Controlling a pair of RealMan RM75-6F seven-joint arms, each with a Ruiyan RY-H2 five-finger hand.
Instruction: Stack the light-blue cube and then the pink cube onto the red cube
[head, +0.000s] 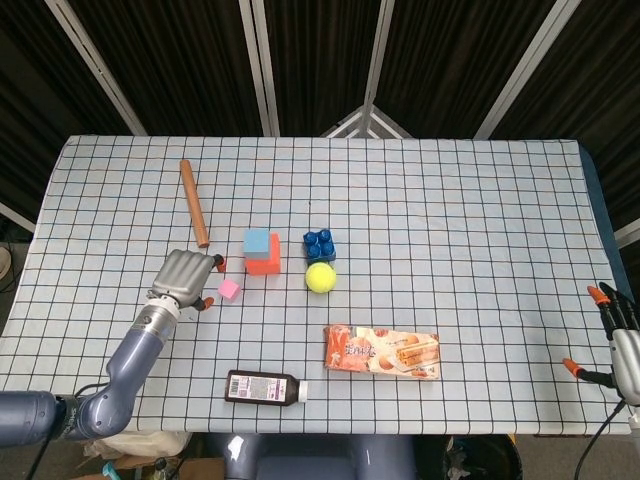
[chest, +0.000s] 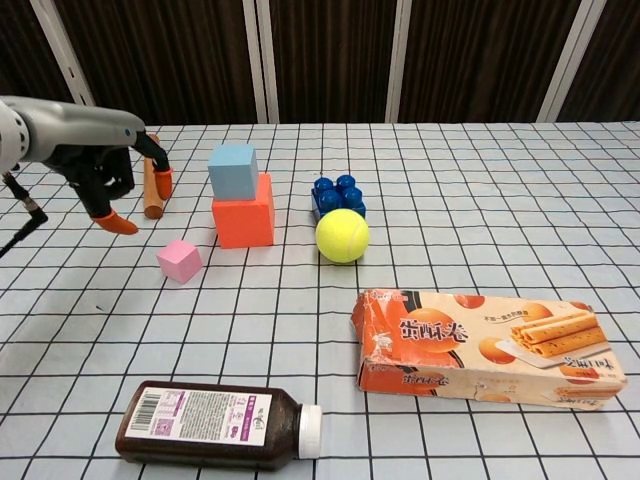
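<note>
Blue cube (chest: 232, 171) is seated atop red cube (chest: 244, 212). Pink cube (chest: 180, 261) lies on cloth, just beside left hand (chest: 112, 186), held empty with fingers spread. Right hand (head: 618, 340): fingers apart, nothing held.

A yellow tennis ball (chest: 342, 236) touches a blue toy brick (chest: 337, 193); nearby lie a biscuit box (chest: 487, 348), brown bottle (chest: 220, 424) and wooden rod (head: 194, 202).

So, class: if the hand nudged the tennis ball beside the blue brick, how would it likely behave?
The tennis ball is round and would probably roll off across the flat cloth. The blue brick right behind it might stop it going that way. Its fuzzy surface suggests it is unlikely to slip in a grip.
</note>
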